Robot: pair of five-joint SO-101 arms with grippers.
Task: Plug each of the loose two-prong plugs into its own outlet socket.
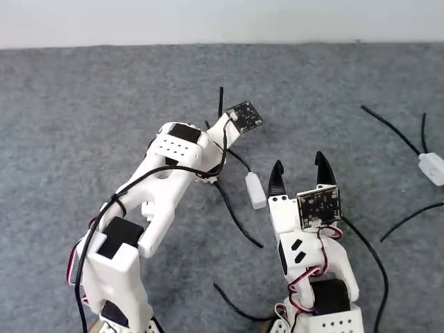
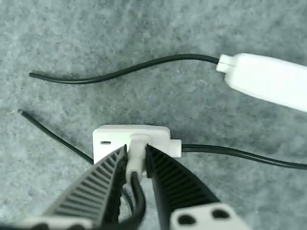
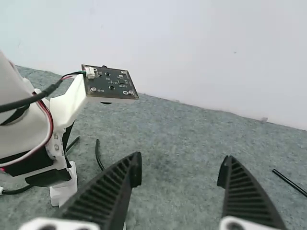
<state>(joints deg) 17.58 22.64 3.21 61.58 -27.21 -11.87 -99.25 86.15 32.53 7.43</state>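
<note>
Your left hand (image 2: 135, 152) is clamped shut on a white two-prong plug (image 2: 136, 167), and that plug sits right against the white outlet socket (image 2: 112, 136) on the grey desk (image 2: 72, 38). A second white connector (image 2: 268, 79) with a black cord (image 2: 144, 67) lies near it, not touching. From above, your right hand (image 1: 299, 165) has its jaws spread wide, gripping nothing, just beside that connector. Another white connector (image 1: 431, 168) lies well apart at the desk's right edge.
</note>
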